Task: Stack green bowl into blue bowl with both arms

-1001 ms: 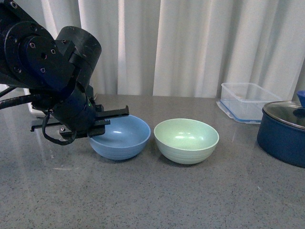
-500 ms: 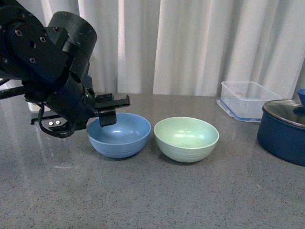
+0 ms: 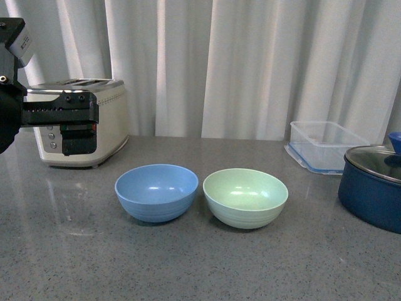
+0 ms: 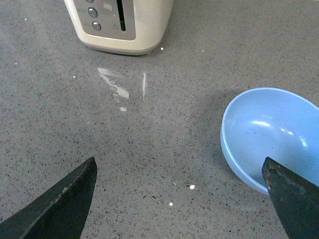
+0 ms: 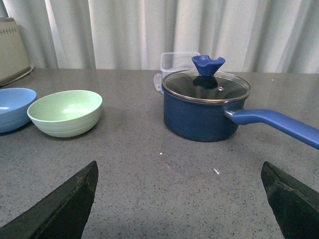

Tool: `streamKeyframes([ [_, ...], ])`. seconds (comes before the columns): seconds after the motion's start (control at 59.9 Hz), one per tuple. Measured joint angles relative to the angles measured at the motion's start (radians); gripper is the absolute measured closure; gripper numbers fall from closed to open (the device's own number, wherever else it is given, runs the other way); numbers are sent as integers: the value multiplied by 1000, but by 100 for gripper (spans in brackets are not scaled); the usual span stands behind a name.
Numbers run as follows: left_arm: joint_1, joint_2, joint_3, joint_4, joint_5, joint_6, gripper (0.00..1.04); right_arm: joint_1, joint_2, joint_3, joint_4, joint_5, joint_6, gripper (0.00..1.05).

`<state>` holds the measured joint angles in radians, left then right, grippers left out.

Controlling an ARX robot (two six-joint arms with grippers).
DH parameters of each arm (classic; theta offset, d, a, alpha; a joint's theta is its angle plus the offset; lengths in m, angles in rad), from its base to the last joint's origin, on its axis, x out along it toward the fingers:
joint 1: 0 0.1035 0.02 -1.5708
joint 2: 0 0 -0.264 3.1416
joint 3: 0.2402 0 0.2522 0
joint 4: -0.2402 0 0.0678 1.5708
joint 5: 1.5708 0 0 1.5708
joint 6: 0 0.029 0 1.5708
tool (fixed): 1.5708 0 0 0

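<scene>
Left hand (image 4: 178,167) higher now, its arm (image 3: 7,94) mostly off-frame.

Black left arm (image 3: 6,116) with pale label (image 3: 24,42) and flat, screw-dotted pincer (image 3: 88,125).

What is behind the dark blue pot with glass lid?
A clear rectangular plastic container, then white curtains. The round dark blue pot hides its lower part.

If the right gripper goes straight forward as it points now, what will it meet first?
Probably the blue pot, standing straight ahead of the open right gripper. The counter before it looks free, though the distance is unclear.
</scene>
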<state>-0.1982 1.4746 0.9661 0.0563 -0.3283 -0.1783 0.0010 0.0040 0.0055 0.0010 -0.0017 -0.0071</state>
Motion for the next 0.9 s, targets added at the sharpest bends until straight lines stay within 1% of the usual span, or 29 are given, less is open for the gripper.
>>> streamKeyframes([
  [0.184,0,3,-10,12,6,26,7,0,0,0,0,0,0,10],
  [0.217,8,2,-48,111,55,52,12,0,0,0,0,0,0,10],
  [0.234,13,-4,-84,205,80,67,15,0,0,0,0,0,0,10],
  [0.25,18,-11,-130,314,126,94,20,0,0,0,0,0,0,10],
  [0.267,19,-13,-140,337,133,94,21,0,0,0,0,0,0,10],
  [0.284,23,-22,-190,436,156,109,25,0,0,0,0,0,0,10],
  [0.3,26,-27,-209,472,160,115,27,0,0,0,0,0,0,10],
  [0.334,34,-48,-283,591,176,132,34,0,0,0,0,0,0,10],
  [0.35,36,-55,-299,615,178,136,36,0,0,0,0,0,0,10],
  [0.384,45,-83,-357,690,188,147,43,0,0,0,0,0,0,10],
  [0.417,53,-106,-393,724,191,152,48,0,0,0,0,0,0,10],
  [0.5,72,-167,-470,764,202,159,63,0,0,0,0,0,0,10],
  [0.551,84,-204,-522,777,212,163,73,0,0,0,0,0,0,10],
  [0.567,85,-207,-526,778,214,163,74,0,0,0,0,0,0,10],
  [0.617,95,-240,-581,784,227,166,86,0,0,0,0,0,0,10],
  [0.634,95,-242,-585,785,228,166,87,0,0,0,0,0,0,10],
  [0.667,101,-267,-619,788,235,167,95,0,0,0,0,0,0,10],
  [0.701,105,-285,-639,789,240,169,100,0,0,0,0,0,0,10],
  [0.801,126,-380,-727,789,257,171,101,0,0,0,0,0,0,10],
  [0.817,132,-399,-742,787,266,171,101,0,0,0,0,0,0,10],
  [0.851,165,-429,-764,780,316,172,101,0,0,0,0,0,0,10],
  [0.901,185,-466,-790,768,323,173,101,0,0,0,0,0,0,10],
])
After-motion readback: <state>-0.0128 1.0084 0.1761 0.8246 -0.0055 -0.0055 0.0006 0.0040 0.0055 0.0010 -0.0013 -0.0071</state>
